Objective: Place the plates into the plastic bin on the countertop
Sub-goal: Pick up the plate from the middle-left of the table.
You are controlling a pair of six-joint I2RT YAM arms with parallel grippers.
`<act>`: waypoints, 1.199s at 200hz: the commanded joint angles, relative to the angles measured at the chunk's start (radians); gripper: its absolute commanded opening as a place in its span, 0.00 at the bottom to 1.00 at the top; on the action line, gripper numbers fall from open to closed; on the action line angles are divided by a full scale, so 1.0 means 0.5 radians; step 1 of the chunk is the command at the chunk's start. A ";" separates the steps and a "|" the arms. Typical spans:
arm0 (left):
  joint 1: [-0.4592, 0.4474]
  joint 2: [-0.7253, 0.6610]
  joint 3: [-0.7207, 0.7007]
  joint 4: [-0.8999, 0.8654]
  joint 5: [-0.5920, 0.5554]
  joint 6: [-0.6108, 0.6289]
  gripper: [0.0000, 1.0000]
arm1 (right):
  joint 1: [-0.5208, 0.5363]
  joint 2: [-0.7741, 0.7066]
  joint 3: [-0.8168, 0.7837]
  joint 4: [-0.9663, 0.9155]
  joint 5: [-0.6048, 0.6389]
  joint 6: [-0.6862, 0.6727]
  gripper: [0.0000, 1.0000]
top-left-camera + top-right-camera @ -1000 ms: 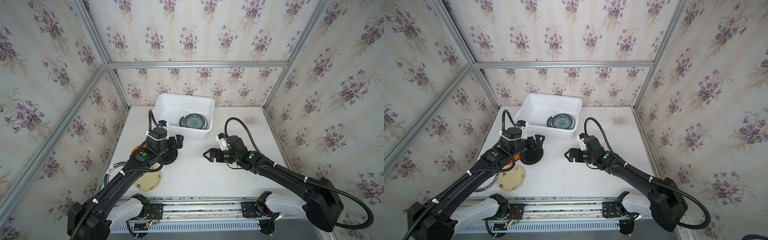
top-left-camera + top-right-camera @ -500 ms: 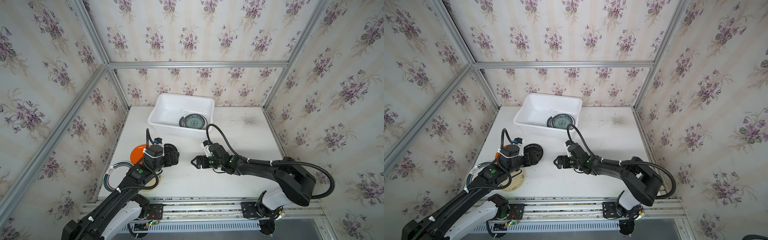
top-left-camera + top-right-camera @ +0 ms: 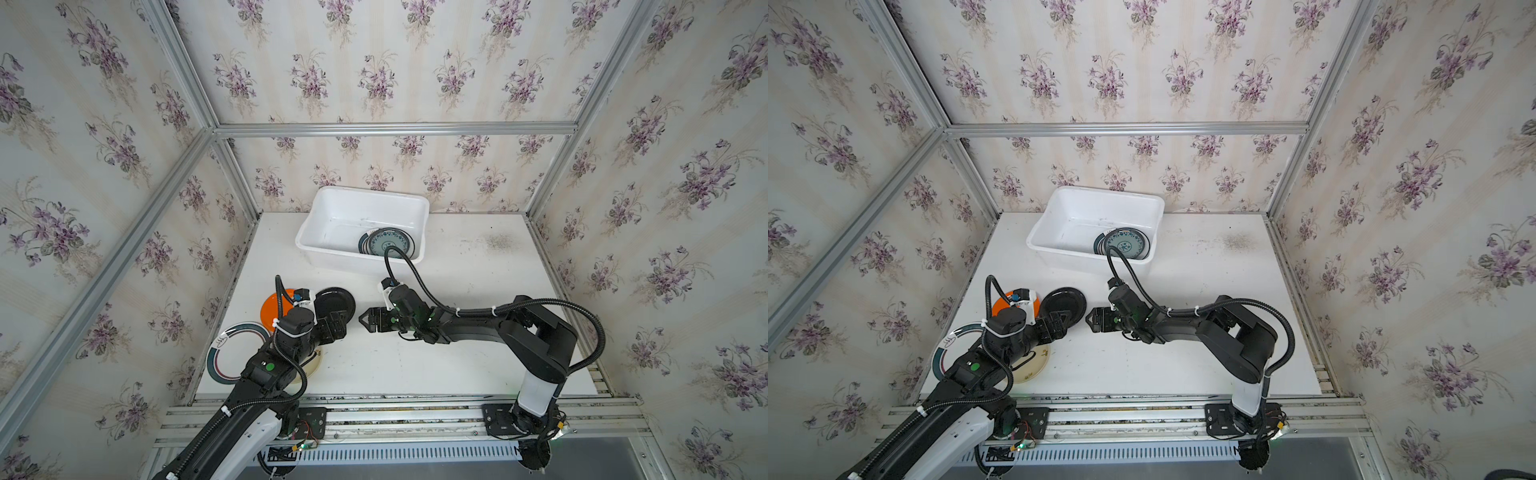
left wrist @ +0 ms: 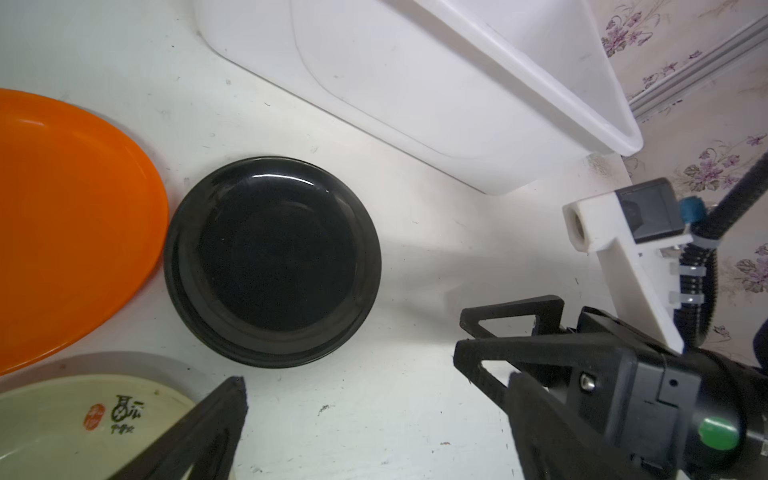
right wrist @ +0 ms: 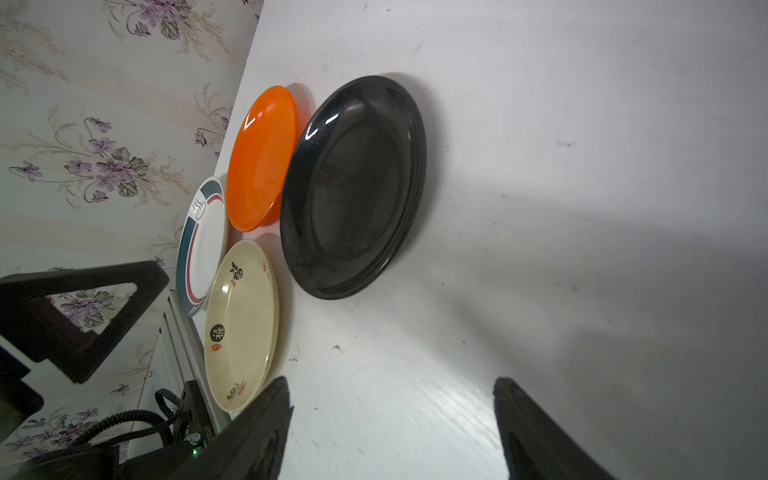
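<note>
both grippers sit low over the flat white scuffed countertop (image 3: 465, 365), nose to nose at the centre of both top views. the left gripper (image 3: 335, 327) has its jaws spread wide and empty. the right gripper (image 3: 367, 322) also holds nothing, its jaws apart with bare table between them in its wrist view.

the round glossy black plate (image 3: 335, 302) lies flat just above them in the frame. its edge looks layered in the right wrist view, so it may be a stack. the round orange plastic plate (image 3: 270, 308) lies just beside it on the left, perhaps touching. the white plate with a dark teal rim (image 3: 217, 360) and the cream plate with chinese characters (image 3: 1034, 365) lie at lower left. the large white rectangular plastic bin (image 3: 370, 192) stands at upper centre with a teal-patterned plate (image 3: 390, 245) inside.

the likeliest trouble is the two arms colliding, since both point at the same plate from opposite sides. a finger pushing the low rim sideways could shove the black plate into the orange one instead of getting under it. if it is a stack, a pinch may lift only part and drop the rest. the right arm's black ribbed cable (image 3: 409, 270) loops in front of the bin's near wall and could snag a carried plate.
</note>
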 commanded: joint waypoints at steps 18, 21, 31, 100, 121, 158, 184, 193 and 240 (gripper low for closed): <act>0.143 0.086 -0.004 0.011 0.073 -0.002 0.99 | 0.010 0.099 0.045 0.201 0.069 0.066 0.77; 0.159 0.096 -0.003 0.013 0.093 0.001 0.99 | 0.011 0.105 0.049 0.200 0.073 0.068 0.77; 0.206 0.124 0.006 0.012 0.141 0.021 0.99 | 0.014 0.132 0.066 0.205 0.086 0.071 0.75; 0.321 0.129 0.017 0.014 0.266 0.012 0.99 | 0.017 0.375 0.268 0.220 0.116 0.069 0.55; 0.340 0.133 0.026 0.012 0.291 0.017 0.99 | 0.014 0.435 0.322 0.228 0.148 0.065 0.49; 0.349 0.142 0.028 0.015 0.294 0.028 0.99 | 0.016 0.531 0.427 0.232 0.151 0.059 0.41; 0.350 0.160 0.034 0.015 0.294 0.039 1.00 | 0.016 0.565 0.470 0.222 0.169 0.041 0.37; 0.350 0.166 0.034 0.015 0.294 0.040 1.00 | 0.015 0.573 0.488 0.197 0.185 0.025 0.36; 0.350 0.182 0.048 0.021 0.302 0.053 0.99 | 0.017 0.604 0.578 -0.017 0.311 -0.036 0.29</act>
